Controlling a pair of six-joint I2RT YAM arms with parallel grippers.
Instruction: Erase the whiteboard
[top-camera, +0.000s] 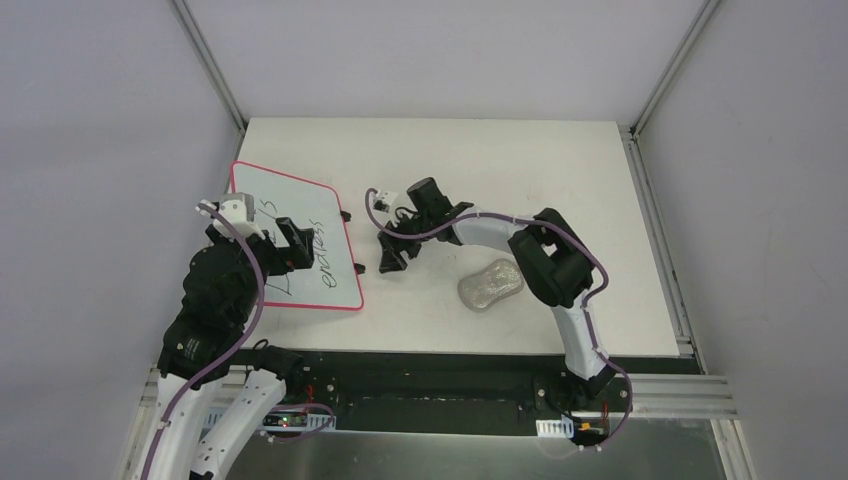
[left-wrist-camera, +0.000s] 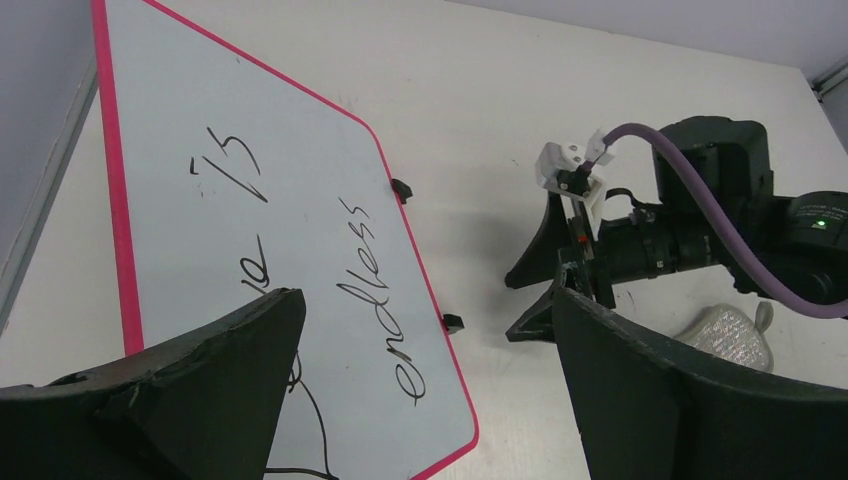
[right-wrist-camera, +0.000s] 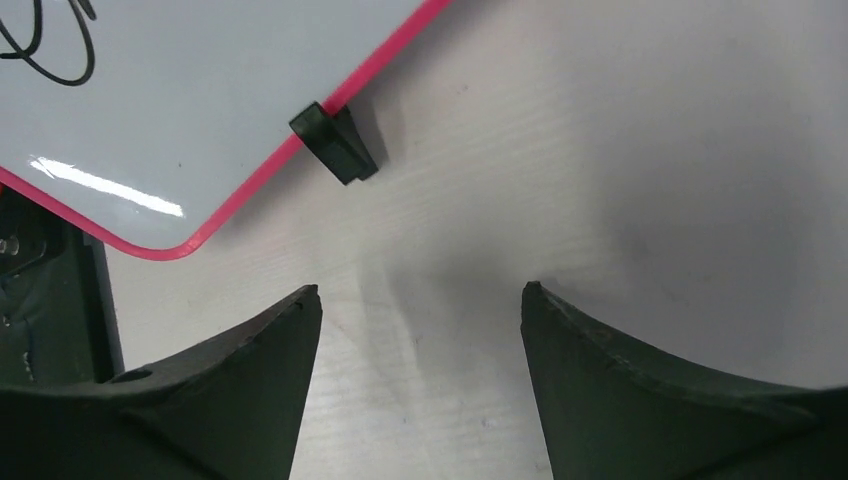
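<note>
Two dark fingers (left-wrist-camera: 180, 400) are seen along the bottom of the left wrist view, held wide apart with nothing between them. They belong to the left gripper (top-camera: 292, 244), which is set over the near half of the whiteboard (top-camera: 305, 205); the board is not touched. The whiteboard (left-wrist-camera: 300, 190) is laid flat along the left edge of the table (top-camera: 520, 170), a little askew, its far left corner at that edge and its near right corner toward the middle. Black handwriting (left-wrist-camera: 385, 300) is carried on it, with "endless" readable along the right side and more strokes further left. Two small black tabs are fixed to its right edge, one toward the far end (top-camera: 345, 214) and one toward the near end (top-camera: 360, 268). The right gripper (top-camera: 388, 258) is placed just beside that edge, near the nearer tab, over bare table. In the right wrist view its fingers (right-wrist-camera: 230, 380) are likewise parted and nothing is held between them; the near right corner of the board (right-wrist-camera: 190, 100) and the tab (right-wrist-camera: 335, 143) are shown just beyond the tips. A grey pad (top-camera: 491, 284) is left on the table toward the near edge, beside the right arm and well apart from the board.
</note>
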